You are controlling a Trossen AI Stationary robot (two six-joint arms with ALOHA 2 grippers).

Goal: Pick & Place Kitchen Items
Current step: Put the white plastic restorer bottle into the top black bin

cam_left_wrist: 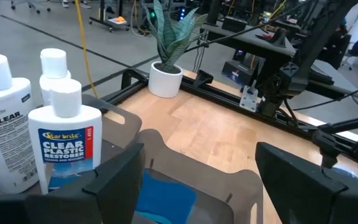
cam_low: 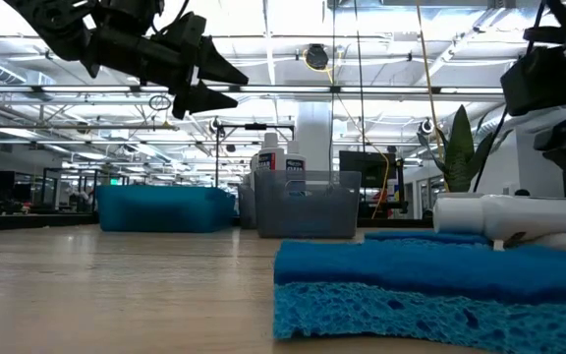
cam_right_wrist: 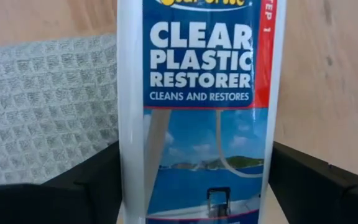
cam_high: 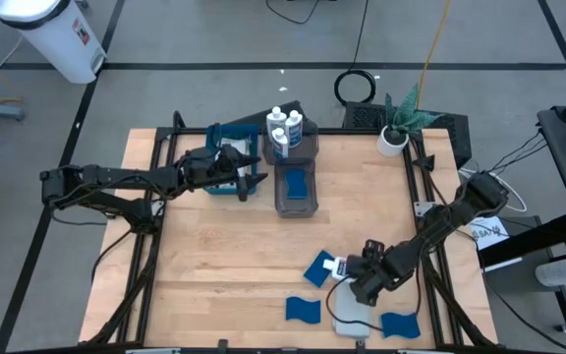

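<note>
A white labelled bottle [cam_right_wrist: 194,93] lies on its side near the table's front right, partly over a light grey cloth [cam_right_wrist: 48,106]. My right gripper [cam_high: 364,280] points down over the bottle, one finger on each side. Blue sponges [cam_high: 319,267] [cam_high: 303,310] [cam_high: 399,324] lie flat around it. My left gripper [cam_high: 254,179] hangs open and empty above the table, beside the grey bins at the back. One bin holds three upright white bottles [cam_left_wrist: 64,143]. The other bin [cam_high: 296,187] holds a blue sponge [cam_left_wrist: 166,196]. My right gripper has the bottle's two long sides [cam_right_wrist: 126,162] between its fingers [cam_right_wrist: 98,180], around the labelled middle. The fingers come from above, pointing steeply down, and lie across the bottle. They are still closing. The bottle lies flat, one side on the grey cloth.
A blue flat tray [cam_high: 226,162] sits under my left arm at the back left. A small potted plant [cam_high: 396,133] stands at the back right corner. Black rails edge the table. Bare wood [cam_high: 224,265] lies at the front left.
</note>
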